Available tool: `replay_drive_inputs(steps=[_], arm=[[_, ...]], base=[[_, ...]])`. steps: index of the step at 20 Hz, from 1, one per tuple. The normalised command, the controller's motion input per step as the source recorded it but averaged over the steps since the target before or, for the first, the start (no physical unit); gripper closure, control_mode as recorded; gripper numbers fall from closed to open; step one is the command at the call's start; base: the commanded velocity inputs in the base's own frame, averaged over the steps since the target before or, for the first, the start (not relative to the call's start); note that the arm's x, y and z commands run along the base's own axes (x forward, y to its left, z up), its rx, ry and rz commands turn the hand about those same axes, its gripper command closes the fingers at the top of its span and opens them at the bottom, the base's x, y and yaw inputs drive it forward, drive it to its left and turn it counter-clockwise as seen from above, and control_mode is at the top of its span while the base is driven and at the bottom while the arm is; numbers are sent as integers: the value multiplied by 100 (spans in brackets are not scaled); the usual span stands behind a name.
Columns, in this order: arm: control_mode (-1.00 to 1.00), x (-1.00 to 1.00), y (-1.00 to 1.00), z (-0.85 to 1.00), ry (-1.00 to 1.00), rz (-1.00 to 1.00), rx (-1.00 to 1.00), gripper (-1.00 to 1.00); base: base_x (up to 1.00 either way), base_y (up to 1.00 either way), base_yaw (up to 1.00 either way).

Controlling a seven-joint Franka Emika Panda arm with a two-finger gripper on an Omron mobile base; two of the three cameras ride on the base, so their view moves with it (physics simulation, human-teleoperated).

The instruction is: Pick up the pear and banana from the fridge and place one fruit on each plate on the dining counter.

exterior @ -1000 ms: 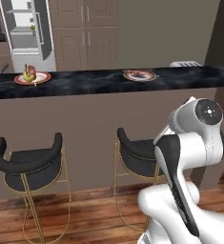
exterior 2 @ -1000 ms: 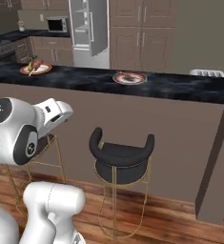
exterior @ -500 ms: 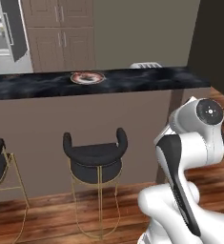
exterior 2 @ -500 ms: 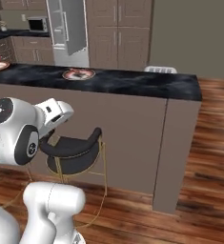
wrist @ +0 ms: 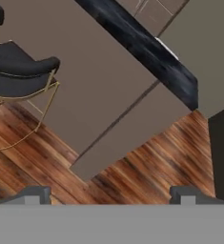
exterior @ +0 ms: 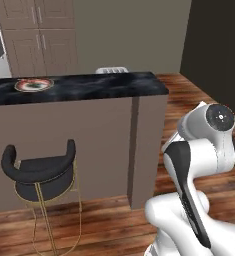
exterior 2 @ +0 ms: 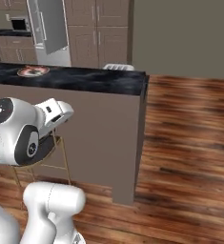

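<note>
On your left in the left base view sits a black stool [exterior: 39, 170], tucked under the counter [exterior: 89, 86]. On the counter, near its left end, is a plate [exterior: 34, 85] — you can't tell from here if a fruit is on it. Further right is a small white thing [exterior: 111, 70] by the far edge, then the counter's end and wood floor [exterior: 189, 100].

The fridge [exterior 2: 46, 26] stands at the back, door open, past the counter. The pear and banana can't be made out.

Your gripper [wrist: 111, 194] is wide open and holds nothing — its tips frame bare floor.

You look to be driving, not grabbing. Next, get round the counter's end to the fridge.
</note>
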Motion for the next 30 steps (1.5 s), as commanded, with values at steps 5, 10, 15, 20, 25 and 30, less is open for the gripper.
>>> replay_drive_inputs(steps=[5,10,15,20,25,30], arm=[[100,0,0,0,0,0,0,-100],[100,0,0,0,0,0,0,-100],[100,0,0,0,0,0,0,-100],[100,0,0,0,0,0,0,-100],[100,0,0,0,0,0,0,-100],[100,0,0,0,0,0,0,-100]], base=[[16,-100,0],[50,-100,0],[82,-92,0],[94,-95,3],[92,-100,4],[100,-81,10]])
